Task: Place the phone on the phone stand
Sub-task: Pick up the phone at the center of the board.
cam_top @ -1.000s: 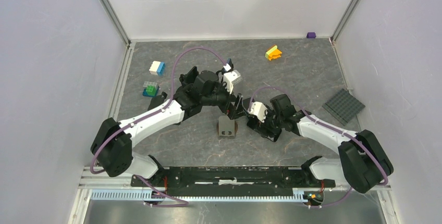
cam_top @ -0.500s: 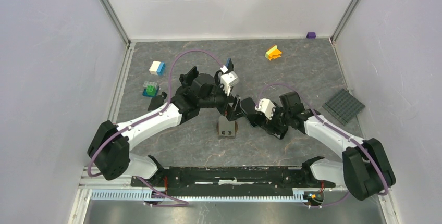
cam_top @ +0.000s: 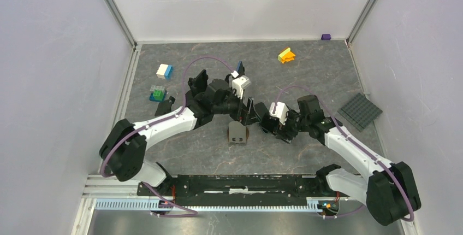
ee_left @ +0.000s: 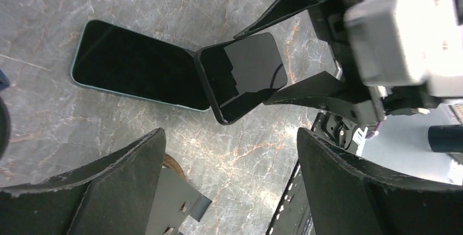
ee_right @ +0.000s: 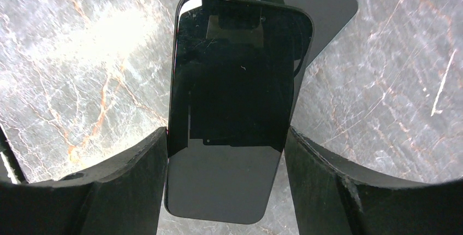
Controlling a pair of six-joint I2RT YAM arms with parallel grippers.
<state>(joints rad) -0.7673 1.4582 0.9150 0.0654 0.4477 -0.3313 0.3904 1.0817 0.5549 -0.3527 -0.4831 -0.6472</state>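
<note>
My right gripper (ee_right: 226,142) is shut on a black phone (ee_right: 235,98), its fingers pressing the two long edges near the lower end. The phone hangs just above the marble floor, screen toward the camera. In the left wrist view the same phone (ee_left: 245,74) sticks out from the right gripper's fingers, overlapping a second dark phone (ee_left: 136,71) that lies flat. The grey phone stand (cam_top: 238,133) on its round wooden base stands at centre, close in front of both grippers. My left gripper (ee_left: 230,153) is open and empty above the floor beside the phone stand (ee_left: 174,202).
Toy bricks lie around: white-blue (cam_top: 164,71), green-blue (cam_top: 157,93), yellow-orange (cam_top: 286,55) and a small purple one (cam_top: 326,36) at the back. A grey studded plate (cam_top: 360,111) lies at the right wall. White walls enclose the floor on three sides.
The right arm has swung its elbow out toward the front right and its wrist has shifted slightly right and back, carrying the phone. The left gripper has drawn slightly back; its jaws stay wide.
</note>
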